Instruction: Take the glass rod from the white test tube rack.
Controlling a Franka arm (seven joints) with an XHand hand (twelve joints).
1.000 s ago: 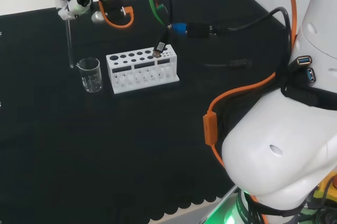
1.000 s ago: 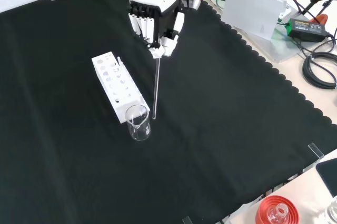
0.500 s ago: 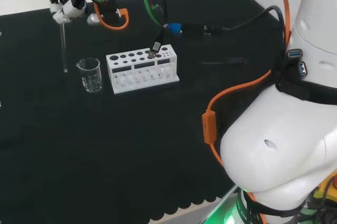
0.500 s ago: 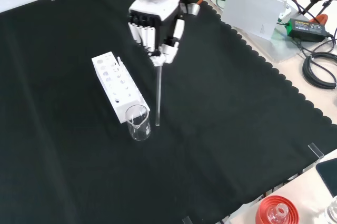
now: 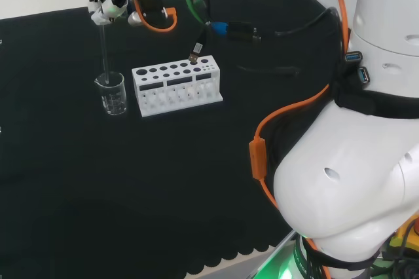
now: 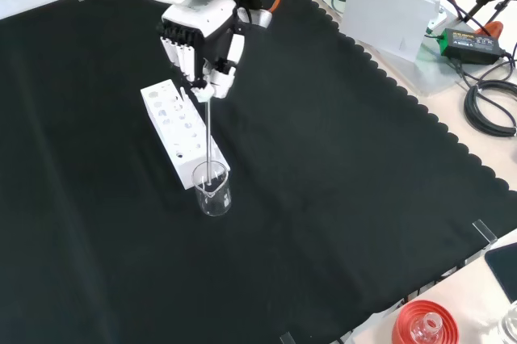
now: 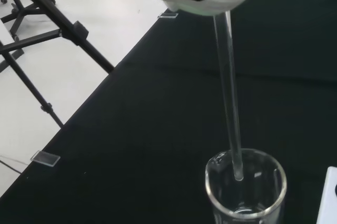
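My hand (image 5: 108, 0) (image 6: 199, 41) pinches the top of a clear glass rod (image 5: 104, 53) (image 6: 209, 130) (image 7: 229, 103), which hangs nearly upright. The rod's lower end sits inside the mouth of a small clear glass beaker (image 5: 111, 93) (image 6: 212, 188) (image 7: 246, 187), above its bottom. The white test tube rack (image 5: 176, 87) (image 6: 178, 132) stands right beside the beaker, to its right in the head view. In the head view the hand is above the beaker, to the upper left of the rack.
A cable plug (image 5: 197, 53) dangles over the rack's far right end in the head view. The arm's white links (image 5: 353, 161) fill that view's right. A red ribbed stand with a flask (image 6: 422, 325) sits at the front view's bottom right, off the cloth.
The hand has carried the rod sideways from beside the beaker to over it; the rod's tip, earlier hanging above the cloth, now sits inside the beaker's mouth.
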